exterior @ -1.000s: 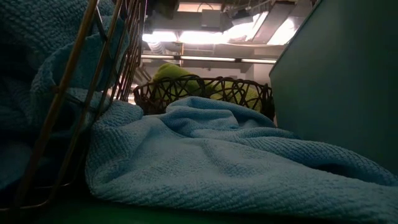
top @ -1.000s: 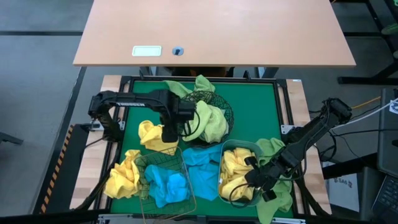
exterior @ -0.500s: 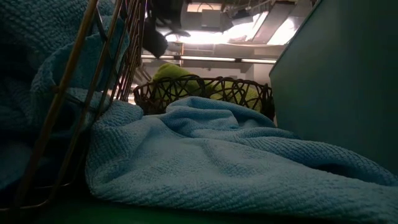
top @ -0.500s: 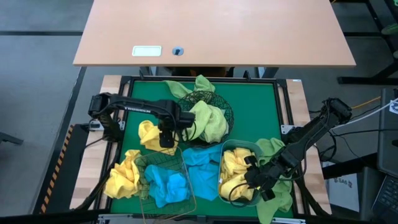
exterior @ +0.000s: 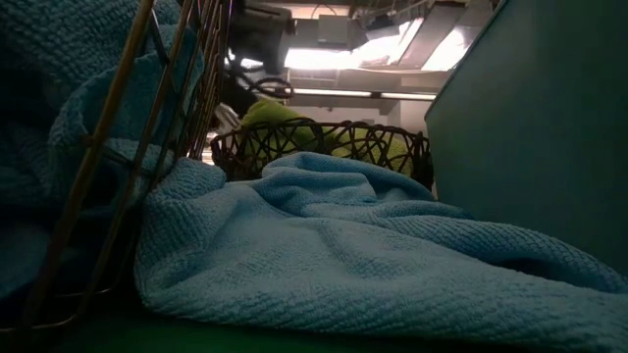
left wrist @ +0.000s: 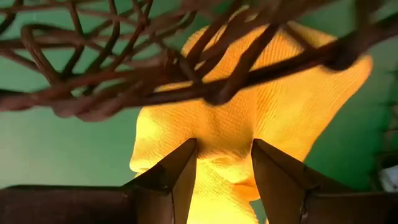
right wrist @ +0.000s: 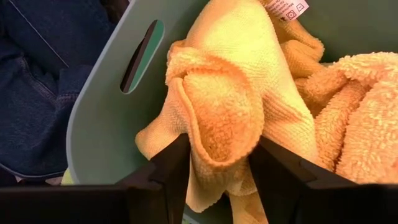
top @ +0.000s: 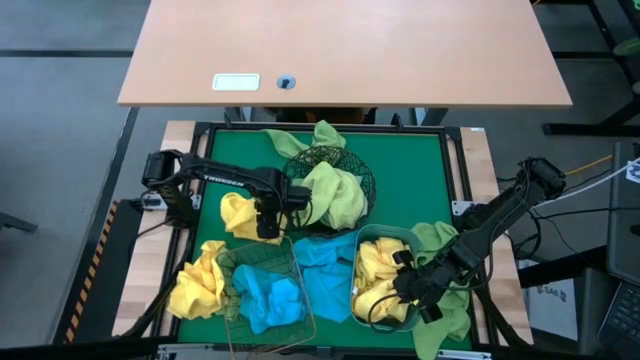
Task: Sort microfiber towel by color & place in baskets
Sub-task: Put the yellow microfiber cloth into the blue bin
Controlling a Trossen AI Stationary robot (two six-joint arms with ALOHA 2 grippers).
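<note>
My left gripper (left wrist: 221, 171) has its fingers apart over a yellow towel (top: 240, 215) on the green mat, beside the black wire bowl (top: 352, 170); it holds nothing, I think it is lined up to pinch; my right gripper (right wrist: 217, 165) sits in the grey-green tub (top: 362, 238), fingers open around a yellow towel fold (right wrist: 214, 118), I think dropping it with the other yellows.

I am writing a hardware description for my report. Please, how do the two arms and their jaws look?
Both the left arm and the right arm are dark, slim and jointed, with black cables looping along them. The left arm carries small white lettering on its link. Each wrist view shows two flat, dark, wedge-shaped fingers.
</note>
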